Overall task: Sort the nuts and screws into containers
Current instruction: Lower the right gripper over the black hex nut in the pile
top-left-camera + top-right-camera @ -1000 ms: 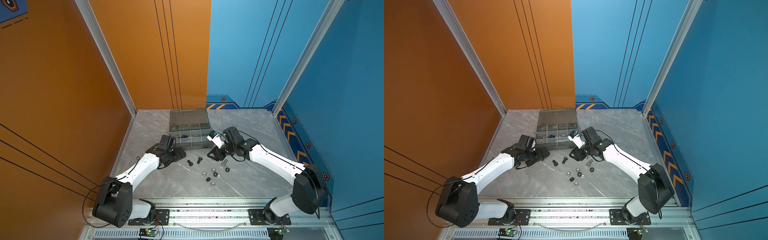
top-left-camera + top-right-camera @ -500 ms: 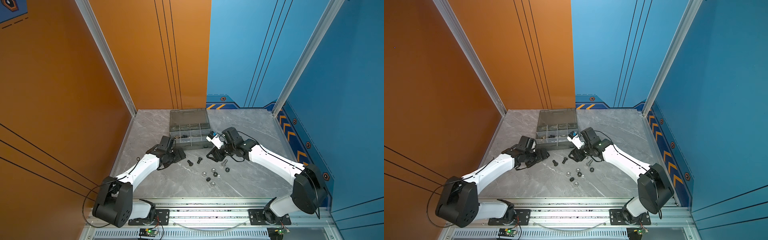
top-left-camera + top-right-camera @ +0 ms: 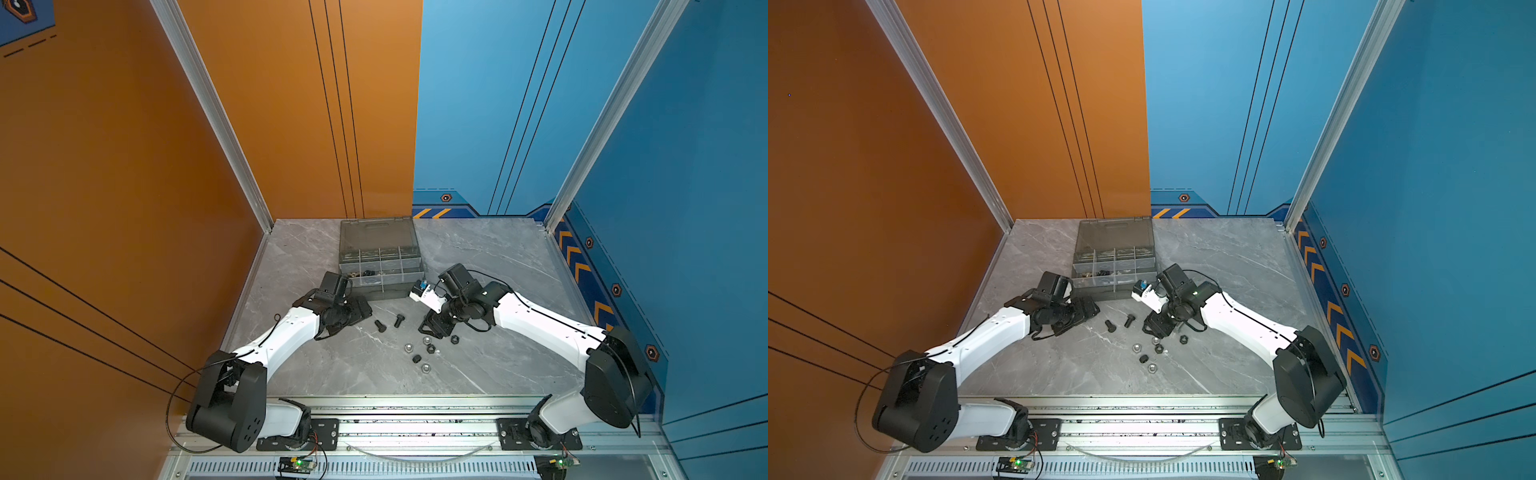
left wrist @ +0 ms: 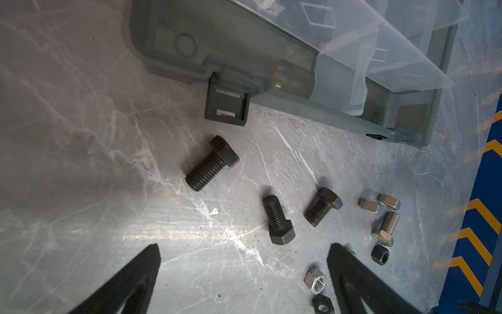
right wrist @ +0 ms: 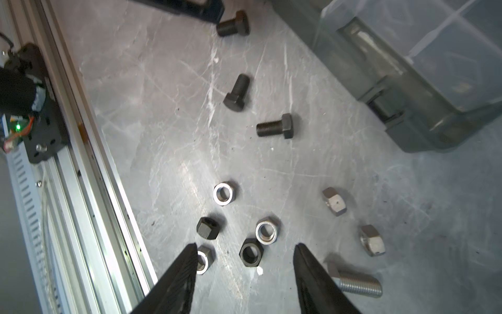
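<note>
Jaws half apart and empty on right gripper (image 5: 245,246), poised over loose nuts (image 5: 267,231); silver bolt (image 5: 355,282) just beside one finger. Jaws wide and empty on left gripper (image 4: 243,245), near three black screws (image 4: 212,163). All loose on table (image 3: 332,365), in front of containers (image 3: 380,266).

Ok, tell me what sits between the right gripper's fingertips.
In the right wrist view, a black hex nut lies between the fingertips of the open right gripper, with a silver nut close beside it.
</note>
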